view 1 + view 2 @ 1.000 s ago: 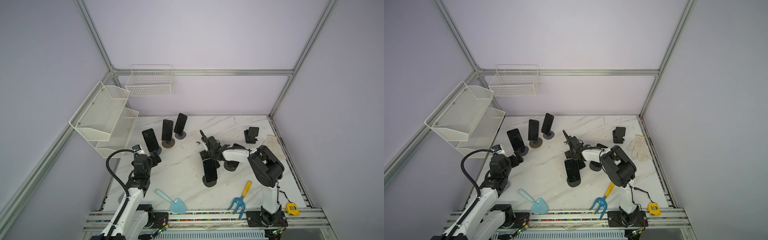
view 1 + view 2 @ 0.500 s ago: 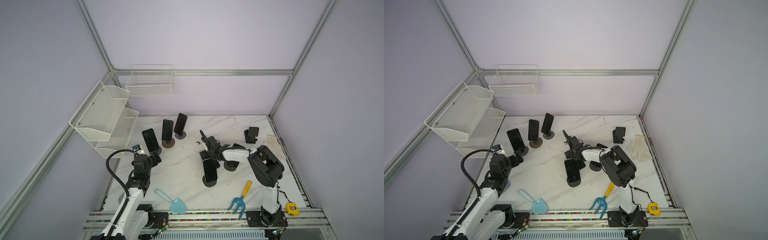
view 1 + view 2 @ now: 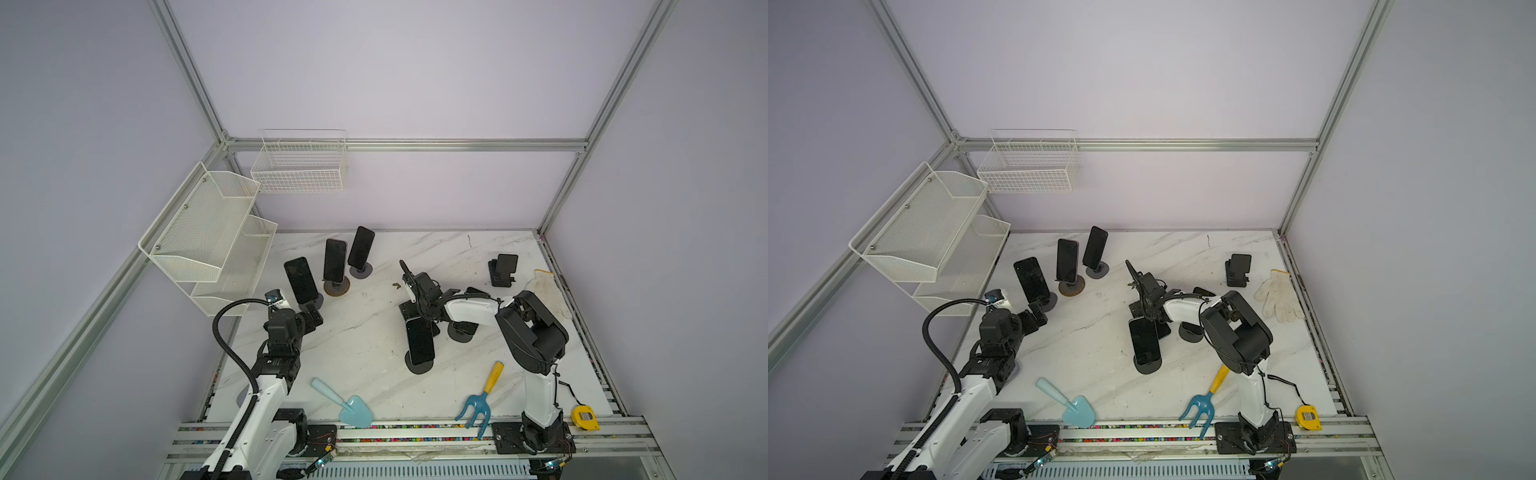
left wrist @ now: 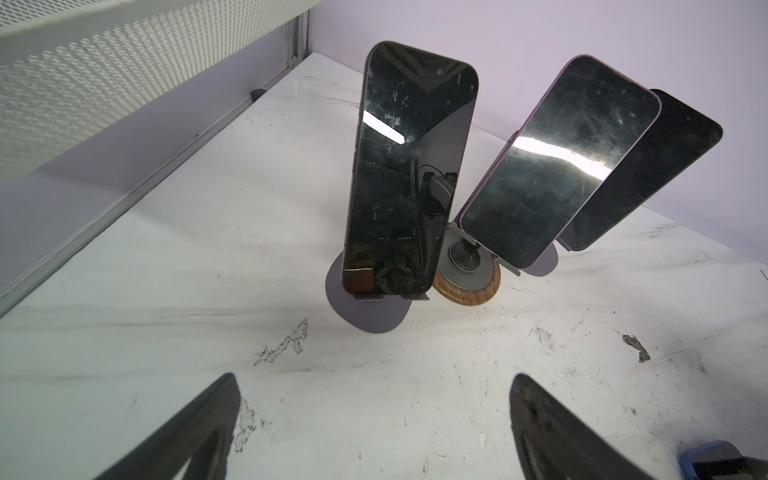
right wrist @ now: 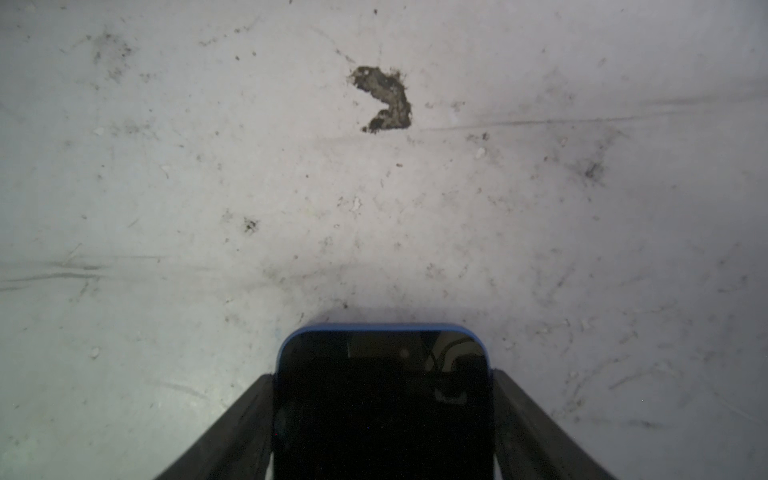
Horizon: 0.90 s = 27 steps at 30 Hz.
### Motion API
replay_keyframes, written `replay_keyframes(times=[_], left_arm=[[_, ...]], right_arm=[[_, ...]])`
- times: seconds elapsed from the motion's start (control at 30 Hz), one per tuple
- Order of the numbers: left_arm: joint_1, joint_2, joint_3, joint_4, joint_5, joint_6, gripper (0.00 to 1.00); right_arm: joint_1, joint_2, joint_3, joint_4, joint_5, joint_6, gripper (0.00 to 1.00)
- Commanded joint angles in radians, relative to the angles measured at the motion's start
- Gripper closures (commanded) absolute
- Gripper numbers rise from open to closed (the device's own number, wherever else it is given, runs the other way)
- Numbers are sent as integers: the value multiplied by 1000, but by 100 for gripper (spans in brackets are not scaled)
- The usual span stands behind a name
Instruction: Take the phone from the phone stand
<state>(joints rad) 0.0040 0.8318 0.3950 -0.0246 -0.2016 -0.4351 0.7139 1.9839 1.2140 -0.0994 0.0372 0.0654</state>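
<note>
My right gripper (image 5: 382, 374) is shut on a blue-edged phone (image 5: 382, 407), whose dark screen fills the gap between both fingers. In both top views the phone (image 3: 404, 271) (image 3: 1132, 269) lies flat on the marble table under the right gripper (image 3: 417, 291). Another phone (image 3: 419, 343) rests on a round stand in front. My left gripper (image 4: 374, 399) (image 3: 313, 319) is open and holds nothing. It faces three phones on stands (image 4: 407, 166) (image 4: 557, 166) (image 4: 648, 174).
A round stand base (image 3: 461, 331) lies under the right forearm and a black stand (image 3: 503, 270) stands at the back right. Along the front edge lie a teal trowel (image 3: 345, 405), a blue hand rake (image 3: 482, 399) and a yellow tape measure (image 3: 585, 417). A white glove (image 3: 1279, 297) lies right, a mesh shelf (image 3: 208, 241) left.
</note>
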Motion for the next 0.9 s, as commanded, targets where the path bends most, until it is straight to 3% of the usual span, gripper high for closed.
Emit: replay_keyframes(times=[0.0,0.53,0.73,0.87], left_arm=[[-5,-2,-25,35,7,-10,1],[-4,-19,-33,42,34,-14,0],[-4,-27,-39,65,73,-7,0],[-4,-46,-42,83,123,-2,1]], right_arm=[[6,-3,-43,-67,-16,-4,20],[6,-202,89,-55,95,35,17],[6,-378,16,58,137,59,6],[6,-466,-4,43,271,64,3]])
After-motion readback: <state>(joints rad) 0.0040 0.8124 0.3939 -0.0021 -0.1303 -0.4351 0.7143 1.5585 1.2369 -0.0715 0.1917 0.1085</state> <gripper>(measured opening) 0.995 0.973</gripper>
